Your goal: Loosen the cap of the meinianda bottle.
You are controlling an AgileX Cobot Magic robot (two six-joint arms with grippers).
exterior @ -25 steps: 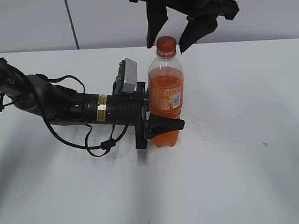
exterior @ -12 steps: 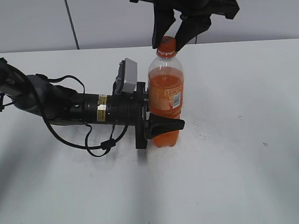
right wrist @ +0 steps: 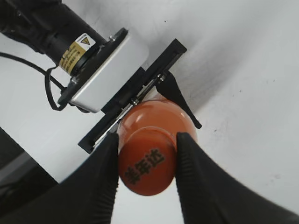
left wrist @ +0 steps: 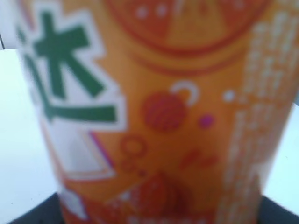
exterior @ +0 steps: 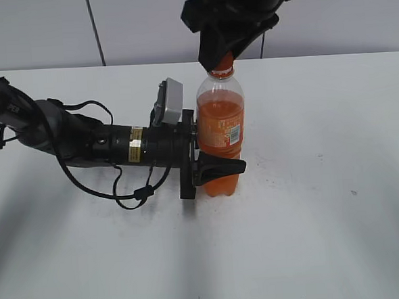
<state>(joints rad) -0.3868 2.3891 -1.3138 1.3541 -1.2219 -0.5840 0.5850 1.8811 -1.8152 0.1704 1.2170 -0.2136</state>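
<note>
The meinianda bottle [exterior: 222,138] stands upright on the white table, orange liquid inside, orange label with a white barcode patch. My left gripper [exterior: 217,169] is shut on its lower body from the left; the left wrist view shows only the blurred label [left wrist: 163,116]. My right gripper [exterior: 222,53] comes down from above and is shut on the orange cap [right wrist: 147,163], whose top bears dark printed characters. Both black fingers [right wrist: 198,177] press the cap's sides. In the exterior view the cap is mostly hidden by the gripper.
The left arm [exterior: 84,139] lies across the white table [exterior: 312,217] from the left, with loose black cables [exterior: 131,191] beside it. A grey wall panel [exterior: 43,30] stands behind the table.
My right gripper has stayed at the bottle top, turned and closed on the cap. The bottle and left gripper have stayed in place.
</note>
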